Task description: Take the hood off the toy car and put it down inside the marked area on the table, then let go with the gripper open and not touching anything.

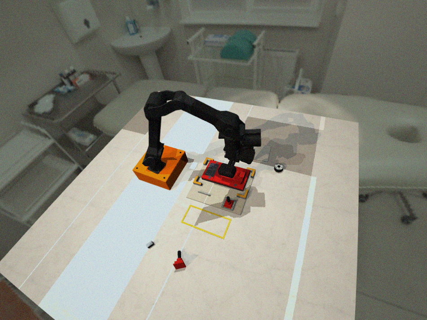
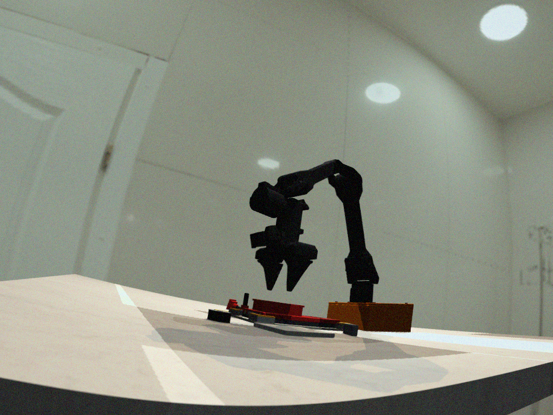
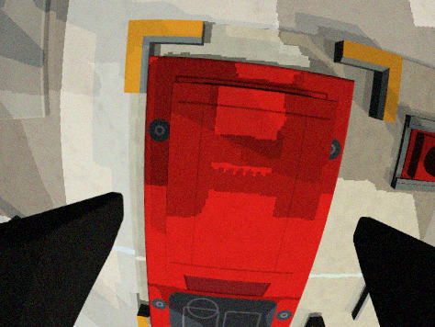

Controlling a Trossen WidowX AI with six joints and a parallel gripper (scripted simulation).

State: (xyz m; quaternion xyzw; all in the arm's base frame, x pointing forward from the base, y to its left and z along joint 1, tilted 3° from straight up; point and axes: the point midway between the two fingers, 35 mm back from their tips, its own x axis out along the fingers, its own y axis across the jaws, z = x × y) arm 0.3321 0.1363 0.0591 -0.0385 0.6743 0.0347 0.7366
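The toy car's red body [image 1: 207,178] [image 2: 319,319] [image 3: 156,216] lies between yellow corner brackets on a thin board. Its raised red hood [image 1: 242,176] [image 2: 277,307] [image 3: 243,197] sits on it. My gripper [image 1: 227,175] [image 2: 280,290] [image 3: 244,219] is open and empty, pointing down just above the hood. In the wrist view its fingertips stand on either side of the car, wider apart than the hood. The marked area, a yellow outline [image 1: 202,229], has nothing in it. In the top view the gripper hides part of the hood.
A red block with a black peg [image 1: 228,203] sits in a grey frame beside the car. A small wheel [image 1: 278,167] [image 2: 218,316] and a flat grey plate [image 2: 292,331] lie beyond the car. A red piece with a black handle [image 1: 179,264] and a small grey block [image 1: 150,244] are nearer.
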